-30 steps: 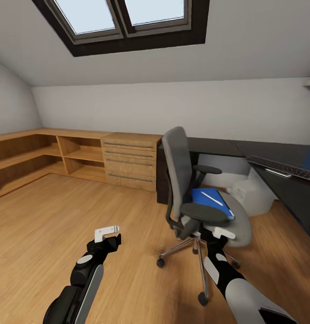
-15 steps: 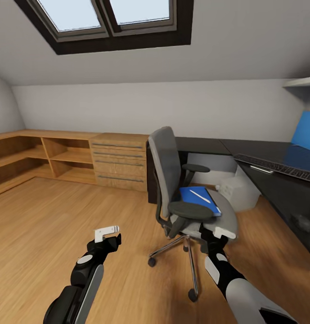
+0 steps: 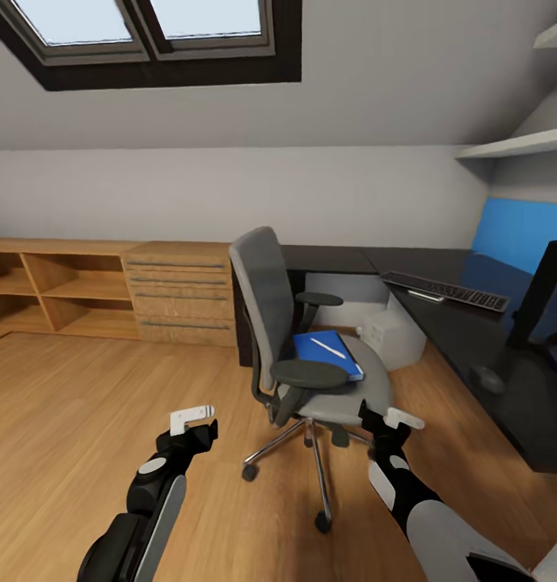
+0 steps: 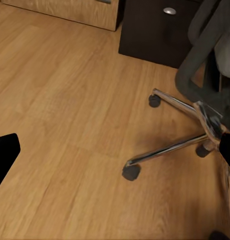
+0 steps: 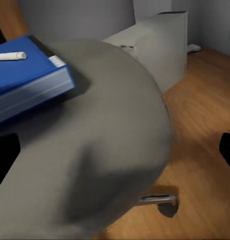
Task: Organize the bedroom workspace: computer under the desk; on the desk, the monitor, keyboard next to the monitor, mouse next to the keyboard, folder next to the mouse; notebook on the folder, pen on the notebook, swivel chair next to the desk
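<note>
Both sets of jaws stand released with nothing between them: the left gripper [image 3: 191,416] hangs over bare wooden floor [image 3: 84,404], and in the left wrist view its dark fingertips [image 4: 4,155] sit wide apart at the frame edges; the right gripper [image 3: 395,419] hovers just at the front edge of the chair seat, its fingertips [image 5: 227,147] likewise spread.

The desk [image 3: 472,339], long, black and L-shaped, runs along the back wall and down the right side of the head view. A light wooden drawer cabinet [image 3: 181,295] and open shelving [image 3: 52,295] stand beside its left end. The swivel chair [image 3: 302,356] stands on the floor in front of the desk's inner corner, well apart from the right-hand run, its chrome base [image 4: 180,145] and castors resting on the boards. The monitor [image 3: 545,291] stands on the desk at the right edge, partly cut off. The computer [image 3: 391,331], a white tower, sits on the floor under the desk behind the chair. The keyboard [image 3: 448,291] lies on the desk beyond the monitor. The folder [image 3: 327,356] lies flat on the chair seat, with the pen [image 3: 328,348] resting on top of it. The mouse [image 3: 490,378] sits on the desk near its front edge.
</note>
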You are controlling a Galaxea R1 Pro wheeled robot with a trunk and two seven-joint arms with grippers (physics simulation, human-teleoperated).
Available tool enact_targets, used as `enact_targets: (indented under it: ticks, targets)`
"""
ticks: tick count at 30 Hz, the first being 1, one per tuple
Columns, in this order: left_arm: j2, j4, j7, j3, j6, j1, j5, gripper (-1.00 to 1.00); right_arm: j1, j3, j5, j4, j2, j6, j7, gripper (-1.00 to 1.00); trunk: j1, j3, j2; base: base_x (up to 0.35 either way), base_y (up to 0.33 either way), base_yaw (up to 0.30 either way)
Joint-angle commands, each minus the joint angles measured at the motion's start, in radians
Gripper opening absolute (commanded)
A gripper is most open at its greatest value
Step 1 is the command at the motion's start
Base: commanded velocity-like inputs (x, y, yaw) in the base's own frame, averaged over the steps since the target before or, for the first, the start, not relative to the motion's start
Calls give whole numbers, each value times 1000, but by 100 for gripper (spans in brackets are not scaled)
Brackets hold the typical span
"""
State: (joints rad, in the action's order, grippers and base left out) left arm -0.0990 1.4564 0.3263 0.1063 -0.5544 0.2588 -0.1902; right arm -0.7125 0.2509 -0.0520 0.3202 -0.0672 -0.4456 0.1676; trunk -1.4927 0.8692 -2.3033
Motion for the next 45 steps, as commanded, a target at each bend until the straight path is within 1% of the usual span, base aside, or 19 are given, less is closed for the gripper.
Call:
enact_targets:
  ticks: [1,6,12,14,16,18,19,21,22,23,24,25,26,27,30,31,33,39,45]
  targets:
    - [1,3,9,0,-3,0,-11,100,-1,-1,-7,0,0,-4,1,100,0,1,0,0,0,-257]
    - [12,5,11,-10,-1,0,-11,100,-1,1,-12,0,9,-4,2,100,0,1,0,0,0,-257]
    - [17,6,11,-14,-1,0,-12,100,-1,4,-14,0,11,-3,1,100,0,1,0,0,0,-241]
    - [17,8,11,-35,0,0,-13,100,-1,5,-15,0,12,-3,0,100,0,1,0,0,0,-113]
    - [16,22,9,-133,0,0,-22,100,-1,5,-15,0,12,-3,0,100,0,1,0,0,0,-42]
    - [16,30,8,-178,-1,0,-28,100,-1,6,-16,0,12,-1,0,100,0,1,0,0,0,-24]
    - [15,39,7,-232,-2,0,-43,100,-1,9,-20,-1,12,4,1,100,0,1,0,0,0,-11]
    - [16,51,6,-267,-2,0,-65,100,-1,16,-38,-1,14,12,0,100,0,1,0,0,0,-7]
    - [16,56,6,-275,-2,0,-75,100,-1,18,-47,-1,15,18,-1,100,0,1,0,0,0,-4]
    - [16,66,5,-289,-2,0,-96,100,-1,21,-70,-1,18,37,-5,100,0,1,0,0,0,-3]
    - [17,82,4,-323,-3,0,-150,100,-1,25,-150,0,37,114,-31,100,0,1,0,0,0,0]
    - [17,84,4,-330,-3,0,-159,100,-1,25,-167,0,40,131,-39,100,0,1,0,0,0,0]
    - [18,87,4,-344,-4,0,-174,100,-1,26,-203,1,47,163,-61,100,0,1,0,0,0,0]
    - [18,90,3,-350,-5,0,-179,100,-1,26,-236,1,55,188,-82,100,0,1,0,0,0,0]
    - [18,124,1,-367,-30,0,-195,100,-1,26,-293,2,71,217,-110,100,0,1,0,0,0,0]
    - [18,138,-6,-371,-54,-4,-201,100,-1,27,-314,2,79,224,-117,100,0,1,0,0,0,0]
    - [18,152,-49,-376,-97,-17,-211,100,-1,27,-346,3,88,232,-124,100,0,1,0,0,0,0]
    - [18,160,-163,-377,-121,-36,-216,100,-1,27,-369,6,93,235,-128,100,0,1,0,0,0,0]
    - [16,163,-217,-375,-127,-67,-217,100,-1,27,-375,9,94,231,-129,100,0,1,0,0,0,0]
